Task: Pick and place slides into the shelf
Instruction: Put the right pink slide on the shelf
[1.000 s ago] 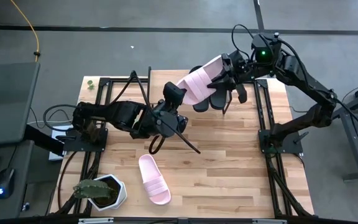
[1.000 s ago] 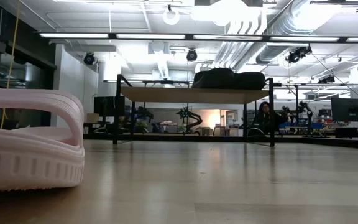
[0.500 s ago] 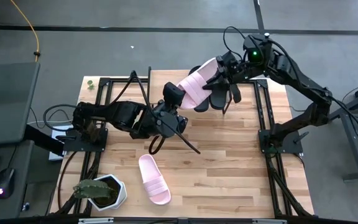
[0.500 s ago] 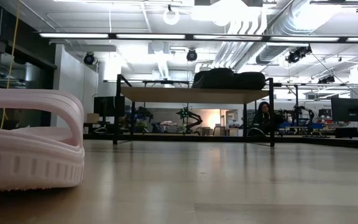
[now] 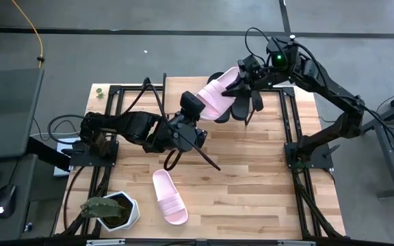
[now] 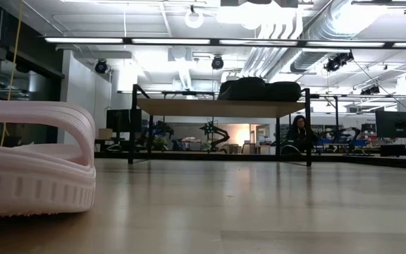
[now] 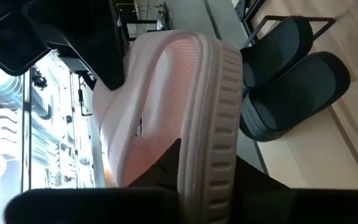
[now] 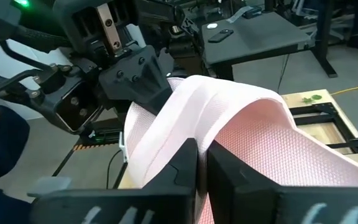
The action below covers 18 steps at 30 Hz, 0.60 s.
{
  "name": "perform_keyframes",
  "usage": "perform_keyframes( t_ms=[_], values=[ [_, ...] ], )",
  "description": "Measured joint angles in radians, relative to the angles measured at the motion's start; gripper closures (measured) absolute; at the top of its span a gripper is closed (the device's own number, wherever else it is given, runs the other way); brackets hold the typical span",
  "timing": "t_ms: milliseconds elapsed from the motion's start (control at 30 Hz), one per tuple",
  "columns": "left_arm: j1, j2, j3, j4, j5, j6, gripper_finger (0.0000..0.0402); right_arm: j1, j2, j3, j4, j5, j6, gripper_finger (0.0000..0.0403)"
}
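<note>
Pale wooden tabletop (image 5: 252, 184) is being shared by both arms right now, with a pale pink ribbed-strap slide (image 5: 217, 96) being held up in the air between them, over the far middle of the board. Its long axis is running diagonally, low end toward the left pincer (image 5: 195, 117), high end toward the right pincer (image 5: 240, 80). So it's being gripped at both ends: the right pincer is closed tight on the far end, fingers pinched on the strap's edge, and the left pincer is clamped onto the near end, as the left wrist view is showing with the ribbed sole edge sitting between its fingers.

Two black slides (image 5: 241, 106) are lying just beside and under the raised pink one, on top of the shelf. A second pink slide (image 5: 169, 197) is lying near the front edge, closer to the left arm, well apart from either pincer. Looks like a handover is being done, probably.
</note>
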Motion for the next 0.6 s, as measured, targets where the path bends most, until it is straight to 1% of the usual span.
perform_keyframes(
  t_ms=[67,233,333,467,600],
  values=[
    [0.000,0.000,0.000,0.000,-0.001,0.000,0.0360,0.000,0.000,0.000,0.000,0.021,0.000,0.0391],
    [0.000,0.000,0.000,0.002,-0.005,-0.003,0.0378,-0.009,-0.002,0.000,0.000,0.050,-0.005,0.0371],
    [0.000,0.000,0.000,0.003,-0.007,-0.015,0.0378,-0.022,-0.002,-0.001,0.000,0.054,-0.008,0.0356],
    [0.002,0.000,0.000,0.004,-0.011,-0.023,0.0365,-0.046,-0.002,-0.001,0.000,0.058,-0.008,0.0336],
    [0.002,0.000,0.000,0.003,-0.036,-0.025,0.0369,-0.068,-0.003,-0.001,-0.003,0.096,-0.011,0.0319]
  ],
)
